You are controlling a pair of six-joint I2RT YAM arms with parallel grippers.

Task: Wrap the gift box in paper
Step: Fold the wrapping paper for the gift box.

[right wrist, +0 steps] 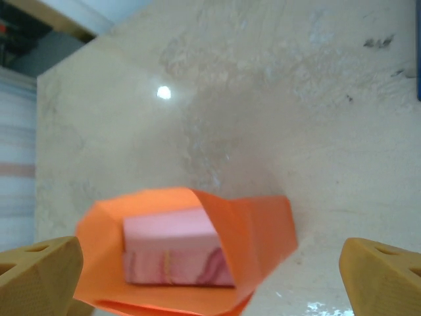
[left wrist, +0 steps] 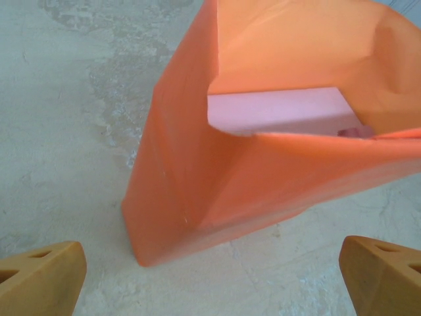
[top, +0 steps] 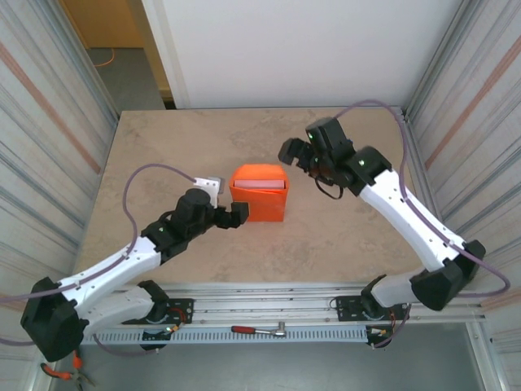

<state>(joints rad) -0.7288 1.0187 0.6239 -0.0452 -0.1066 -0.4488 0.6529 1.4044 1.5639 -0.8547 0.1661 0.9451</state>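
No text, label, brand, number or sign can be read in any of the views.
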